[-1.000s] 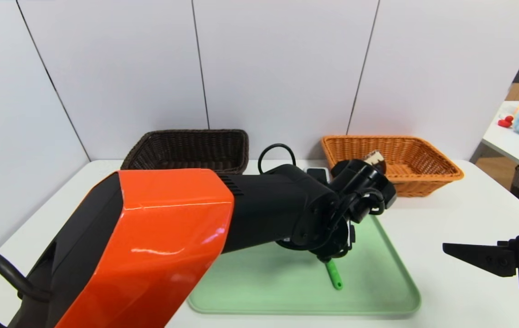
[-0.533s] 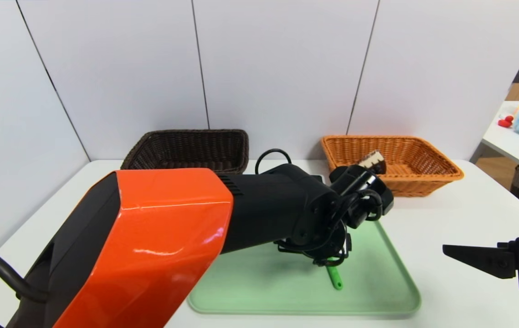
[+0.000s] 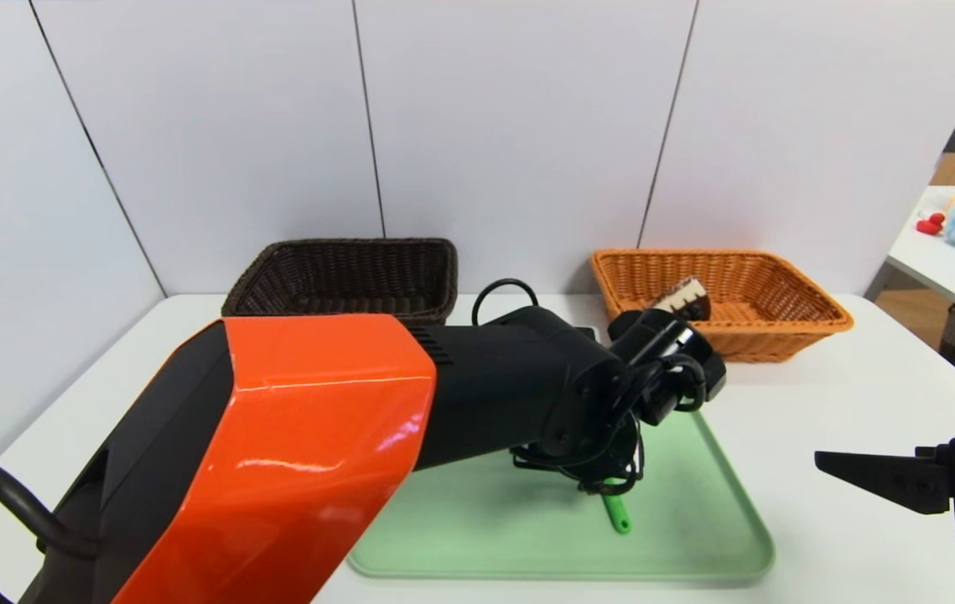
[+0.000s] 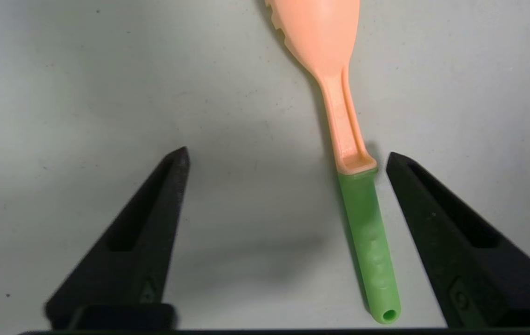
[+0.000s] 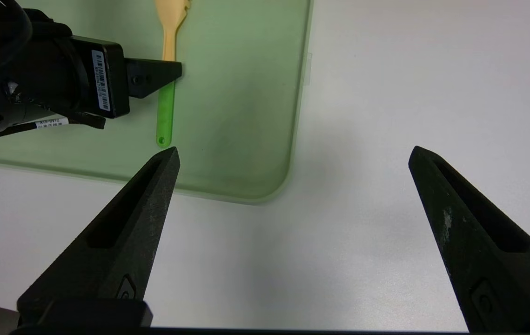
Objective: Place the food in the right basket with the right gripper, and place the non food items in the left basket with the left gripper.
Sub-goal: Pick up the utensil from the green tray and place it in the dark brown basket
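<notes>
As the left tool [image 4: 288,158] hung spread over the tray [image 3: 720,512], its light, stiff spoon [image 4: 339,125] (probably slick) suited a green-handle pinch.

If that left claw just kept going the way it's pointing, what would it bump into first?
Probably the spoon. The left gripper points down at the green tray, open, with the spoon's green handle lying between its fingers, close to one. How far above the tray it hangs is unclear.

Spoon [image 4: 357,195] on tray [image 3: 695,537]
</notes>
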`<control>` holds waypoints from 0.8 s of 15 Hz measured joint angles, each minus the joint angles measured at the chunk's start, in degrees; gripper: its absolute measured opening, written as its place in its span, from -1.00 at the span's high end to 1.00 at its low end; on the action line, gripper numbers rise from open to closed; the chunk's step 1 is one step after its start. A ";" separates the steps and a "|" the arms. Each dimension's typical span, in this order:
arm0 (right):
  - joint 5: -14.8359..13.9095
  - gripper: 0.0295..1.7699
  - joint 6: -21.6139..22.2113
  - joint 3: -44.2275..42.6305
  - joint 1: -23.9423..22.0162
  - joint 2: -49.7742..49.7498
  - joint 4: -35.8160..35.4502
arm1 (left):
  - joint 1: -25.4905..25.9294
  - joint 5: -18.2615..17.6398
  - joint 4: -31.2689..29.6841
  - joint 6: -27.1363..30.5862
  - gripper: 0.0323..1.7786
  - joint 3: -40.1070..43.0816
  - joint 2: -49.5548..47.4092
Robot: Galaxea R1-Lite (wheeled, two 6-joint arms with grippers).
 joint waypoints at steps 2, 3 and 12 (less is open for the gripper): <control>-0.02 -0.92 -0.02 0.00 0.00 -0.06 0.02 | -0.27 0.00 0.05 0.22 -0.24 0.00 0.20; -0.02 -0.92 -0.02 -0.02 0.00 -0.09 0.02 | -0.48 0.02 0.02 0.27 -0.09 0.00 0.30; -0.02 -0.92 -0.06 -0.09 0.00 -0.52 -0.02 | -0.99 0.04 0.05 0.39 0.89 -0.02 0.87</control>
